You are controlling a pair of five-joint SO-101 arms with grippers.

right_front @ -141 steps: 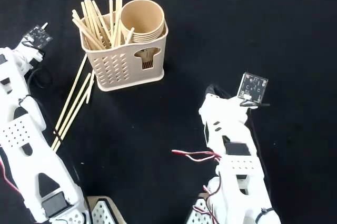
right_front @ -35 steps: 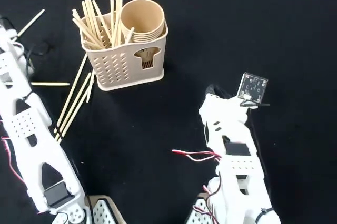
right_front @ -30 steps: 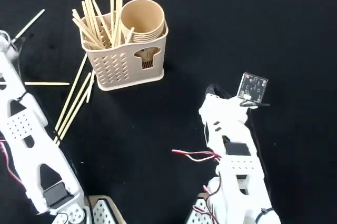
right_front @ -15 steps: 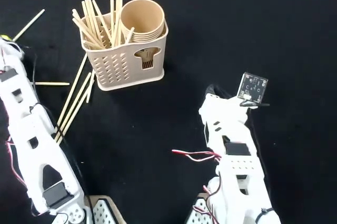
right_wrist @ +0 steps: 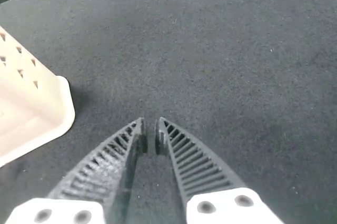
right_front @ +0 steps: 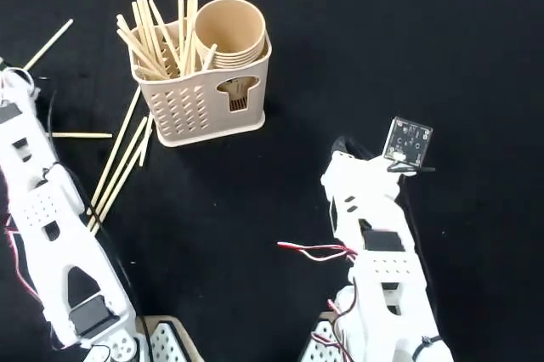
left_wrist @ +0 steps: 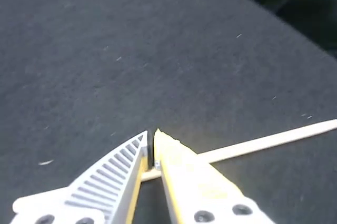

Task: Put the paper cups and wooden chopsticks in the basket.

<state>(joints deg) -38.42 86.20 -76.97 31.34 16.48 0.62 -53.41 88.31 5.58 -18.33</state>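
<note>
L claw on a chopstick, out past the basket's stick end

Your left claw (left_wrist: 152, 137) is pressed together w/ one chopstick (left_wrist: 263, 141) nipped near its end, as far as the wrist view tells. The stick's long axis runs slanting away from the claw, and it's well apart from the basket (right_front: 204, 111); L arm is the nearer. Basket: pale plastic, perforated walls, holding nested paper cups (right_front: 229, 26) + a bundle of sticks. Thin, smooth loose sticks (right_front: 119, 166) lie just beside the basket on the black cloth bench (right_front: 382, 56). Right claw (right_wrist: 149, 132): closed, nothing in it, off the basket's other side.
</note>
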